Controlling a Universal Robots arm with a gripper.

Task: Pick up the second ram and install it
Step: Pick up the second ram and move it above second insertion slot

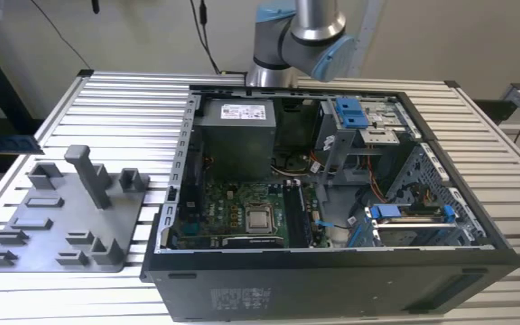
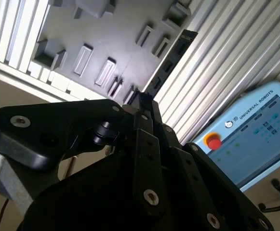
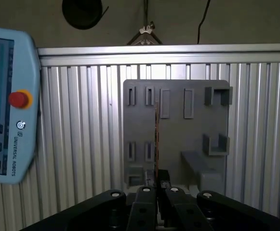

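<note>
In both wrist views my gripper (image 3: pixel 157 180) (image 2: pixel 142 102) is shut on the second ram (image 3: pixel 155 134) (image 2: pixel 171 60), a slim dark stick. It shows edge-on in the first wrist view and as a long dark strip in the second wrist view. The stick juts out from between the black fingers and hangs well above the grey tray (image 3: pixel 178 134) (image 2: pixel 120 29). In the exterior view the same grey tray (image 1: pixel 52 227) lies on the slatted table at the exterior view's left, and the green motherboard (image 1: pixel 233 210) sits inside the open computer case (image 1: pixel 332 264).
The slatted aluminium table (image 1: pixel 124 101) carries the tray and the case. A teach pendant with a red button (image 3: pixel 5 106) (image 2: pixel 255 134) lies on the table beside the tray. The arm's base (image 1: pixel 296 34) stands behind the case. Upright blocks rise from the tray.
</note>
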